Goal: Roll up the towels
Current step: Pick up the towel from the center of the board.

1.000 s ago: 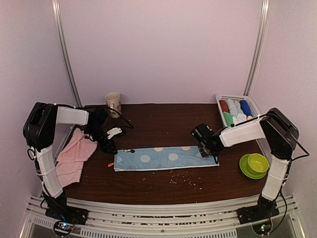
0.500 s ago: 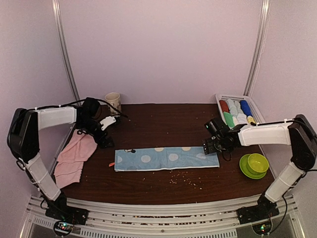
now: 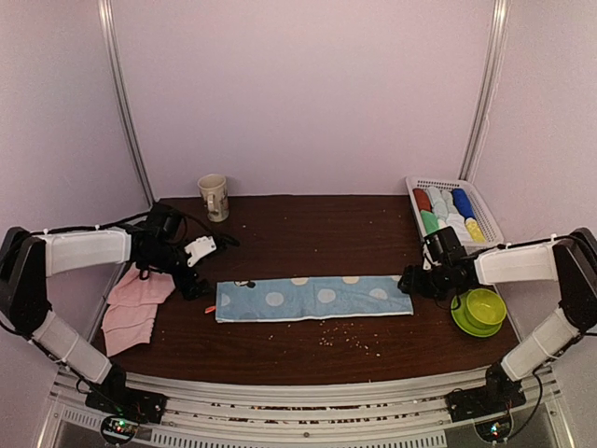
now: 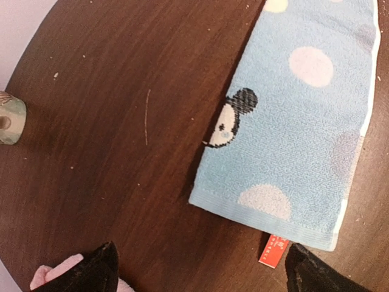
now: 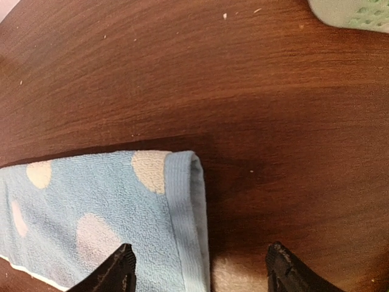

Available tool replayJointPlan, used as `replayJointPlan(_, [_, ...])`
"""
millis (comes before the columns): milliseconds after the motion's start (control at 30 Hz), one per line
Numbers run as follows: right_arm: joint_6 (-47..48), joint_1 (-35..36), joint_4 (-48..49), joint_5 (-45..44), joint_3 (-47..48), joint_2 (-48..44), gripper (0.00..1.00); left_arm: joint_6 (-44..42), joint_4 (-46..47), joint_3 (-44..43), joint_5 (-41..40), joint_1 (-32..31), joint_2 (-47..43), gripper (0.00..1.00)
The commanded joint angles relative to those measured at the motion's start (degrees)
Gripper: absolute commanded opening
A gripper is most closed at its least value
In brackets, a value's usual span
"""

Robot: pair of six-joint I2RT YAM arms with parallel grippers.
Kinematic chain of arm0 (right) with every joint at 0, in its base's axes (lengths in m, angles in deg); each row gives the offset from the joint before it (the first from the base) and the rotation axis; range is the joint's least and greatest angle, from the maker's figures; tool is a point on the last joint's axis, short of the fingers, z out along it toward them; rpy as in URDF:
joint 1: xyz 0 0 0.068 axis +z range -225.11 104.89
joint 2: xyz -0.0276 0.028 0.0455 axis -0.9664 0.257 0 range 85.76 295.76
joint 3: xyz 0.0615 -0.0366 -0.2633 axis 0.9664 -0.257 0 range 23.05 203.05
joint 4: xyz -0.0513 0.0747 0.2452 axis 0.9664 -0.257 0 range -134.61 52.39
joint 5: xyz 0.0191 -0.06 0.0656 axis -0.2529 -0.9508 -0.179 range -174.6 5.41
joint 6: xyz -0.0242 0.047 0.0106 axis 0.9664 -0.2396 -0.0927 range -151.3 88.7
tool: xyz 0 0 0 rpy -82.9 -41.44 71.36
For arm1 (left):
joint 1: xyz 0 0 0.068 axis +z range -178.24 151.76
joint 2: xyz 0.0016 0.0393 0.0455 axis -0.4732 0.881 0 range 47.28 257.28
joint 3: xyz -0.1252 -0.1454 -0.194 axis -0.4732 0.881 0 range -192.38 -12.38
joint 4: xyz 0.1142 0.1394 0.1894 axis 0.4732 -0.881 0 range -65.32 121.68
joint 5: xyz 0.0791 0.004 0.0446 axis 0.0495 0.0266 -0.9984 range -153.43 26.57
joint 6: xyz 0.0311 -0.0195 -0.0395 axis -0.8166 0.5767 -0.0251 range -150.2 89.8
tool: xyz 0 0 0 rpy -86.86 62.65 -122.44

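The light blue dotted towel (image 3: pixel 312 299) lies flat as a long strip across the middle of the table. Its left end, with a mouse face and a red tag (image 4: pixel 273 250), shows in the left wrist view (image 4: pixel 298 121). The folded right end shows in the right wrist view (image 5: pixel 121 225). Pink towels (image 3: pixel 135 303) lie in a heap at the table's left edge. My left gripper (image 3: pixel 196 280) (image 4: pixel 200 277) hangs open just left of the strip, holding nothing. My right gripper (image 3: pixel 412 282) (image 5: pixel 200 274) stands open just past the right end, empty.
A patterned cup (image 3: pixel 214 196) stands at the back left. A white basket (image 3: pixel 485 219) with several coloured rolled cloths sits at the back right. A green bowl on a green plate (image 3: pixel 480 310) is at the right edge, close to my right arm. Crumbs (image 3: pixel 345 338) lie in front of the strip.
My left gripper opened and drew back left, off the towel's left end. My right arm stretched to the right, and its gripper came off the towel's right end. The towel stayed flat.
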Motion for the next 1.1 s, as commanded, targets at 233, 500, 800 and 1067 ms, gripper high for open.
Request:
replayJointPlan(233, [-5.26,-0.79,9.47,11.37,-1.60,9.11,0.60,-2.46,2.06,6.29,1.17,0.12,-10.68,0.98])
replayJointPlan(500, [-5.38,-0.78,5.57,7.68,-6.64,3.03,0.57,-1.61,0.78,8.93,0.21,0.13,-15.65,0.98])
replayJointPlan(800, [-10.39,-0.69,2.92,8.10,-13.12,-3.97,0.58,-1.25,1.60,10.29,2.01,0.12,-16.98,0.98])
replayJointPlan(1067, [-15.39,0.77,1.01,8.20,-17.72,-12.20,0.55,-0.56,2.95,15.62,2.69,0.12,-24.44,0.98])
